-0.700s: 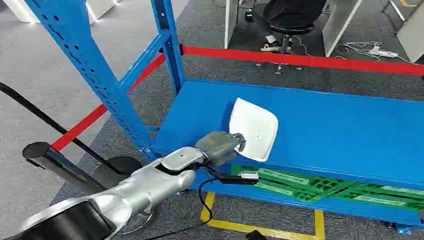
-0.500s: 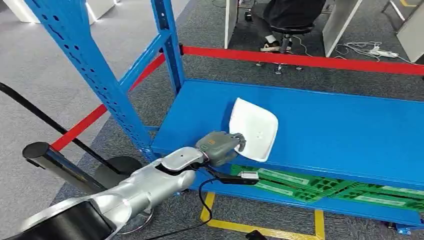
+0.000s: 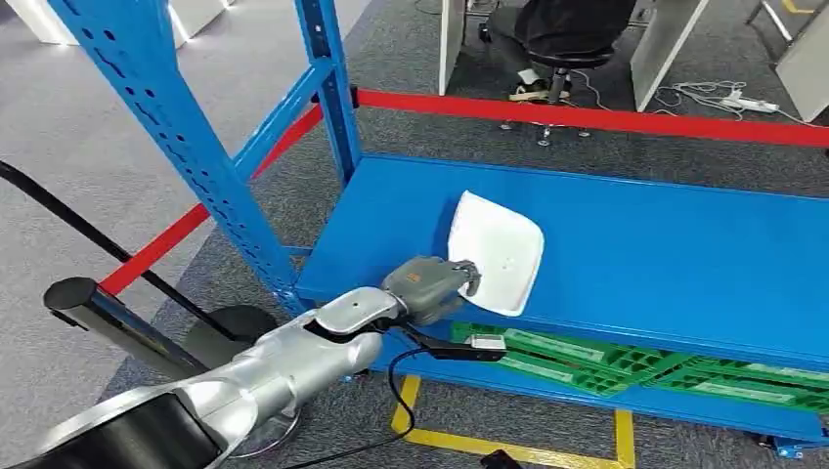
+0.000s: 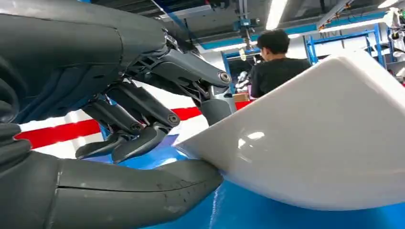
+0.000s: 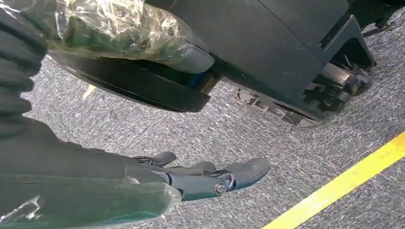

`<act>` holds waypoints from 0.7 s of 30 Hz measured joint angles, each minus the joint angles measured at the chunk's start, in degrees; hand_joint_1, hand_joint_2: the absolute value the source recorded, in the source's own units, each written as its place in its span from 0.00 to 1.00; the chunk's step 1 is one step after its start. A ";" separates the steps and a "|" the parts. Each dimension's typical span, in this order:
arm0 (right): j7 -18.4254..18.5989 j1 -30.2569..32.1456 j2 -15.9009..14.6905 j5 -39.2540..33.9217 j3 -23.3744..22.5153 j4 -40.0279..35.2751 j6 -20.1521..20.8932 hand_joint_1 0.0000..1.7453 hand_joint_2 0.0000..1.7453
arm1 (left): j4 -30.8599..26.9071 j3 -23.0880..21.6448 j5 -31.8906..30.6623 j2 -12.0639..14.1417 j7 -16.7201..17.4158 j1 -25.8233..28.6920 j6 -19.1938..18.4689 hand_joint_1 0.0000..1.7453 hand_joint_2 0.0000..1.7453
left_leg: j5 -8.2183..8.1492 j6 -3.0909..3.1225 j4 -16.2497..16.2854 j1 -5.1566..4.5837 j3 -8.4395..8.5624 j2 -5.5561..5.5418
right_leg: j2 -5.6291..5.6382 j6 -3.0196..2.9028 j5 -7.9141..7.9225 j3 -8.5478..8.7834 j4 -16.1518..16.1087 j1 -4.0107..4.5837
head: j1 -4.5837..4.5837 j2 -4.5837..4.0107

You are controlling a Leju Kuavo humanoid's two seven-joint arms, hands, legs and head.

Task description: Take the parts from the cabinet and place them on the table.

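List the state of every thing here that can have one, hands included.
Glossy white plastic part: lying on the blue metal shelf, not lifted.
Left hand: at the part's near edge, thumb beneath, fingers apart; grip unclear.
Right hand: hanging over grey carpet, holding nothing.

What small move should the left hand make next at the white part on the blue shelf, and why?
Probably close the fingers and thumb on the white part. The left hand sits at the part's near edge on the blue shelf; the thumb lies under the edge, but the fingers look apart above it, so the grip seems unfinished. Lifting should wait.
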 joint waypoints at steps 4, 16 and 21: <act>0.00 0.00 0.00 0.00 0.00 0.00 0.00 0.00 1.00 | 0.00 0.00 0.00 0.00 0.00 0.01 0.00 1.00 1.00 | 0.00 0.00 0.00 0.00 0.00 0.00 | 0.00 0.00 0.00 0.00 0.00 0.00 | 0.00 0.00; 0.00 0.00 0.00 0.00 0.00 0.00 0.00 0.00 1.00 | 0.00 0.00 0.00 0.00 0.00 0.04 0.11 1.00 1.00 | 0.00 0.00 0.00 0.00 0.00 0.00 | 0.00 0.00 0.00 0.00 0.00 0.00 | 0.00 0.00; 0.00 0.00 0.00 0.00 0.00 0.00 0.00 0.00 1.00 | 0.00 0.00 0.00 0.00 0.00 0.05 0.11 1.00 1.00 | 0.00 0.00 0.00 0.00 0.00 0.00 | 0.00 0.00 0.00 0.00 0.00 0.00 | 0.00 0.00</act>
